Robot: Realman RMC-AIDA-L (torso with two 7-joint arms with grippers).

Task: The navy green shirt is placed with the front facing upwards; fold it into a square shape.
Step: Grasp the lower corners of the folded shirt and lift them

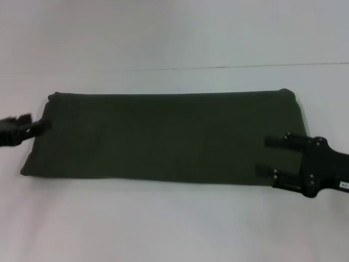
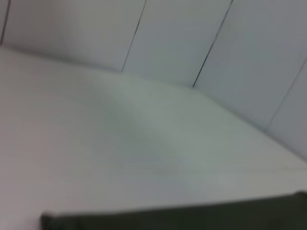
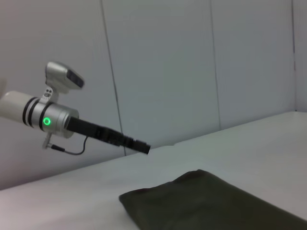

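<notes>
At shirt (image 1: pixel 163 136) ends, both tools

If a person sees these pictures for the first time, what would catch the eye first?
First, the navy green shirt, already folded into a long dark band lying across the middle of the white table, with no print showing. Next, the two black claws at its ends: the right claw rests open over the shirt's right end, and the left claw is at its left edge.

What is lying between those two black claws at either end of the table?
In the head view, only the folded navy green shirt spans the stretch between the left gripper and the right gripper; nothing else lies there.
</notes>
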